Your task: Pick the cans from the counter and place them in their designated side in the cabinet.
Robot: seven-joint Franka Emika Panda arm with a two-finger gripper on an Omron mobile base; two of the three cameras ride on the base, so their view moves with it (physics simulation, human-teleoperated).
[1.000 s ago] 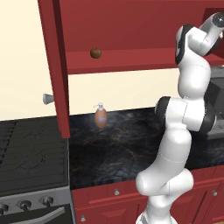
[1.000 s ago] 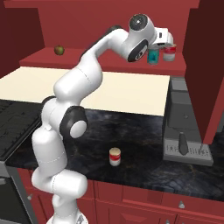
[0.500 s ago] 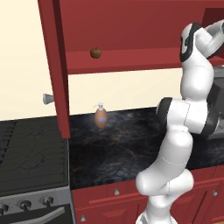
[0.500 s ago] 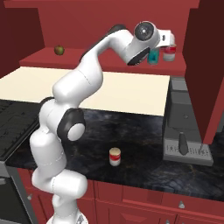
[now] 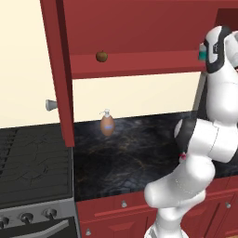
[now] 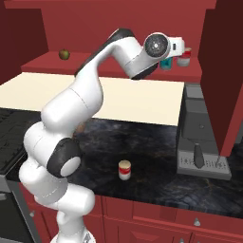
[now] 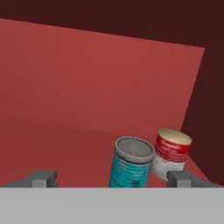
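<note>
In the hand view a teal-blue can [image 7: 132, 165] stands upright on the red cabinet shelf [image 7: 65, 144]. A can with a cream top and red band [image 7: 171, 153] stands just to its right. My gripper [image 7: 111, 180] is open; its fingertips [image 7: 42, 178] are spread wide in front of the teal can and touch nothing. From the right base view the gripper [image 6: 177, 47] is up at the shelf's right end, by the teal can [image 6: 165, 64] and the red-banded can [image 6: 184, 57]. Another cream, red and white can [image 6: 125, 169] stands on the black counter [image 6: 156, 161].
A small brown apple [image 6: 64, 54] sits at the shelf's left end. The tall red cabinet door [image 5: 58, 69] hangs open over the stove [image 5: 32, 162]. A brown soap bottle [image 5: 107, 124] stands at the back of the counter. A dark appliance [image 6: 201, 137] sits at the counter's right.
The hand has drawn back a little from the two cans on the shelf and its jaws have spread slightly wider. The cans have not moved.
</note>
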